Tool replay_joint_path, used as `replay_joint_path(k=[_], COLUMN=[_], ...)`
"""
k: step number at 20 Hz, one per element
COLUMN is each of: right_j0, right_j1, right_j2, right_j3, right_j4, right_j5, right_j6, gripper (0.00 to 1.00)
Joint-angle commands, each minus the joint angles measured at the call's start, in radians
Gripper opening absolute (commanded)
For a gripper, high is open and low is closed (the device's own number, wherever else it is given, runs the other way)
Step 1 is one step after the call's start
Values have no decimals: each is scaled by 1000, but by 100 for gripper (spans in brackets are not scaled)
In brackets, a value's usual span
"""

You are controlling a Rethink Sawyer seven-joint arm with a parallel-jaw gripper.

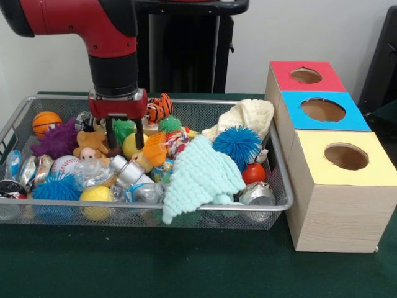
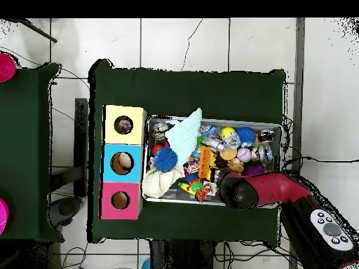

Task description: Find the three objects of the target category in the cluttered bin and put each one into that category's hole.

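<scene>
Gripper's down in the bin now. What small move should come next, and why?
Probably a short shift toward the clear crinkly wad, then down. The gripper hangs open with nothing between its fingers, over a yellow ball in the bin; that printed film wad lies just beside it, and it belongs in the yellow-topped box's hole.

The arm [image 1: 93, 28] is a thick, rounded red shell with black joint sections. A black cylindrical wrist ends in a red block carrying the gripper [image 1: 124, 138], which has two slim black fingers [image 1: 139, 133]. From overhead, a grey oval panel [image 2: 331, 230] with round buttons sits on the arm's black base section.
</scene>
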Motion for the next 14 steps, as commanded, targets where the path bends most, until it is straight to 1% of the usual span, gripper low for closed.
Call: replay_joint_path(k=[1, 4, 6, 9, 13, 14], right_j0=[4, 14, 13, 18, -5, -12], right_j1=[208, 195, 159, 79, -19, -30], right_j2=[-61, -84, -92, -120, -127, -125], right_j3=[-151, -143, -113, -51, 3, 7], right_j4=[-199, -199, -188, -165, -124, -118], right_j5=[-27, -37, -25, 5, 56, 63], right_j6=[-178, -170, -166, -147, -179, -190], gripper=[100, 100, 100, 100, 100, 100])
